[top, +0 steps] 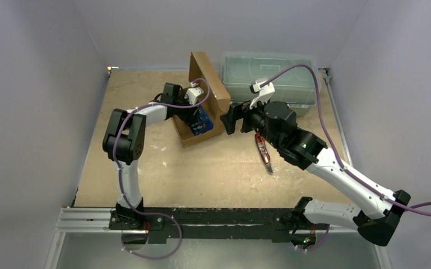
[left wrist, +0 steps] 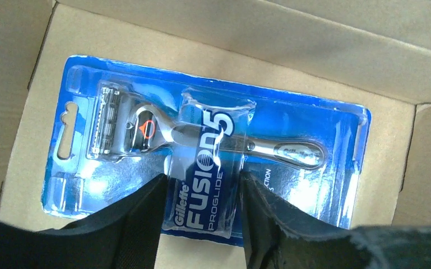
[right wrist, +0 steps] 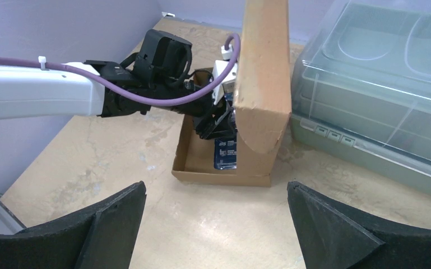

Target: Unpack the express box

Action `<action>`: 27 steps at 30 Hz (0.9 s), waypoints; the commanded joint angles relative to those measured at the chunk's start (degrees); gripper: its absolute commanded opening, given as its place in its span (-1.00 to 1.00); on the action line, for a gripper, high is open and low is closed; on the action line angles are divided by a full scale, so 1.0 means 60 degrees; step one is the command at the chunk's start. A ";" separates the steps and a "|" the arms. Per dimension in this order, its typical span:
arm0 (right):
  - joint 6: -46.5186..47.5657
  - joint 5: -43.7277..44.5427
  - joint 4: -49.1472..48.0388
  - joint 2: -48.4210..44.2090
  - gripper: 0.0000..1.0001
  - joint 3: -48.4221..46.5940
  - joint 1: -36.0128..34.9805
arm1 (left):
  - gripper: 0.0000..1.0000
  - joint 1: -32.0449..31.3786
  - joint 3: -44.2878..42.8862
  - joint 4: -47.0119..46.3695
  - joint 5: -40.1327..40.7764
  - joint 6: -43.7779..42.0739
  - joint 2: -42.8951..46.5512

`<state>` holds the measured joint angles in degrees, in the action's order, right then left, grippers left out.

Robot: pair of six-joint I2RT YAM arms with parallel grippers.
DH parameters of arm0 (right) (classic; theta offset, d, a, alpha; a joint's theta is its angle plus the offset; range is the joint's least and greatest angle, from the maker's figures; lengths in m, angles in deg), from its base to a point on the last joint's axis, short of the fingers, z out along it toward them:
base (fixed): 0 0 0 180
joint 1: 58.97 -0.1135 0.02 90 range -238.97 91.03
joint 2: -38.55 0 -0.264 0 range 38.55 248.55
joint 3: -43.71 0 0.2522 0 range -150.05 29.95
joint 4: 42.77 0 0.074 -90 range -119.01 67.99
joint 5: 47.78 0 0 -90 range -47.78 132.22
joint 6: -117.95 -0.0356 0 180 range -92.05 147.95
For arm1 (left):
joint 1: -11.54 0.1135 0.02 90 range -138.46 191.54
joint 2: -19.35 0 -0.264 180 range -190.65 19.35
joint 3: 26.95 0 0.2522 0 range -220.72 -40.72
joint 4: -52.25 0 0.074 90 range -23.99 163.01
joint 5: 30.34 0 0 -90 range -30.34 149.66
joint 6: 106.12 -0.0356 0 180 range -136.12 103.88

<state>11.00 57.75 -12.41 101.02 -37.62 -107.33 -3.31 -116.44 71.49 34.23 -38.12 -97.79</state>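
Note:
The express box (top: 197,138) is a brown cardboard mailer standing open at the table's middle back, its flap lid (top: 203,72) raised upright. A blue Gillette Fusion5 razor blister pack (left wrist: 213,140) lies on the box floor (left wrist: 146,45). My left gripper (left wrist: 202,180) reaches down into the box, and its fingers press on both sides of the pack's raised clear blister. My right gripper (top: 228,119) hovers wide open and empty just right of the box; the right wrist view shows the box's front wall (right wrist: 221,177) and the pack (right wrist: 227,152) ahead of it.
A translucent grey-green lidded plastic bin (top: 269,75) stands at the back right, close beside the box lid (right wrist: 263,84). A small red-handled tool (top: 264,150) lies on the table under my right forearm. Walls enclose the table.

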 commanded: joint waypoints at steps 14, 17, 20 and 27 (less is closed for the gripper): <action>-0.0106 0.0020 -0.0329 -0.0131 0.98 0.0005 0.0018 | -0.35 -0.0117 0.0303 -0.0299 0.0792 -0.0082 0.1378; -0.0107 0.0012 -0.0334 -0.0116 0.98 -0.0003 0.0014 | -0.39 -0.0117 0.0426 -0.0509 0.0842 -0.0008 0.1736; -0.0105 0.0014 -0.0328 -0.0115 0.98 -0.0016 0.0017 | -0.43 -0.0117 0.0534 -0.0683 0.0917 0.0084 0.2082; -0.0105 0.0039 -0.0291 -0.0144 0.98 -0.0054 0.0018 | -0.48 -0.0117 0.0338 -0.0340 0.2098 0.0472 0.2845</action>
<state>11.00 57.75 -12.41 101.05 -37.51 -107.33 -4.01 -113.42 70.55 41.84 -37.58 -85.55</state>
